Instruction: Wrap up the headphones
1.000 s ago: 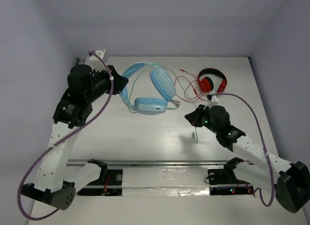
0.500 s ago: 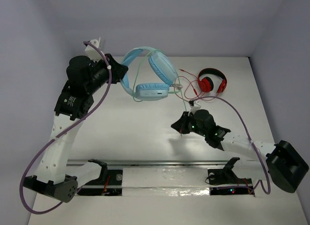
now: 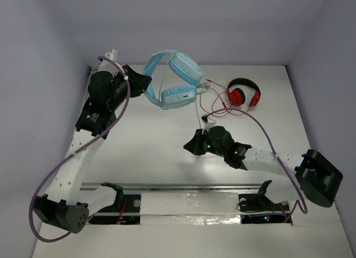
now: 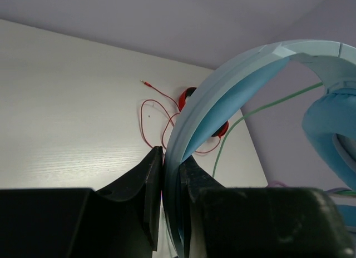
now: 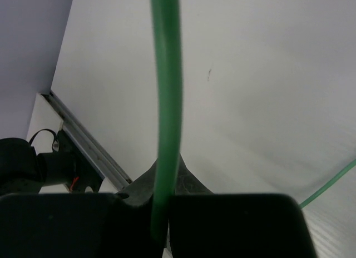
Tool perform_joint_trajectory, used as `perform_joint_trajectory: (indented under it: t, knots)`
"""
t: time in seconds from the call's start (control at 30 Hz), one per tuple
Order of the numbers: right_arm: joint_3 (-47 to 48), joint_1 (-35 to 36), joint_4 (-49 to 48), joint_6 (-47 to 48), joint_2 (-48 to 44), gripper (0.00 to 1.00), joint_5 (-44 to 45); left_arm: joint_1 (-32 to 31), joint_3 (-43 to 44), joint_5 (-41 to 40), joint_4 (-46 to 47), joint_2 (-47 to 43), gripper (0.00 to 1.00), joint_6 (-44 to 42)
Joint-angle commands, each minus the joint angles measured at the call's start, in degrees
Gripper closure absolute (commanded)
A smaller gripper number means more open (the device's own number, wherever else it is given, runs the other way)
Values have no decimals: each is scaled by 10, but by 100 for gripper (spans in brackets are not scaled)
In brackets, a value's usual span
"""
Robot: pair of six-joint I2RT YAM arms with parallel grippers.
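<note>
The light blue headphones [image 3: 177,83] hang in the air at the back centre, lifted off the table. My left gripper [image 3: 143,83] is shut on their blue headband [image 4: 222,97]; the jaws pinch it from both sides. A padded cup [image 4: 334,124] shows at the right of the left wrist view. The thin green cable [image 3: 198,110] runs from the cups down to my right gripper [image 3: 194,147], which is shut on it mid-table. In the right wrist view the green cable [image 5: 166,102] passes straight up from between the closed jaws.
Smaller red-and-black headphones [image 3: 243,94] lie at the back right with their red cable [image 3: 214,97] looped toward the blue cups. They show in the left wrist view [image 4: 192,102] too. A metal rail [image 3: 183,187] runs along the near edge. Grey walls enclose the table.
My left gripper has carried the headphones a little back. My right gripper has moved left and nearer with the green cable, drawing it out.
</note>
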State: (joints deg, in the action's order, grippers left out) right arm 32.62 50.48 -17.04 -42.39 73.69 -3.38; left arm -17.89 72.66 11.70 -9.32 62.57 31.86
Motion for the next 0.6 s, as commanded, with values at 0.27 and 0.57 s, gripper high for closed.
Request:
perform_joint_trajectory:
  t: [0.27,0.57]
  knots:
    - [74,99,-8,-8,48,100,50,2,-85,-162,181,-38,100,101]
    - [123,198,47,-11,67,100,82,2,-148,-264,209,-49,100,91]
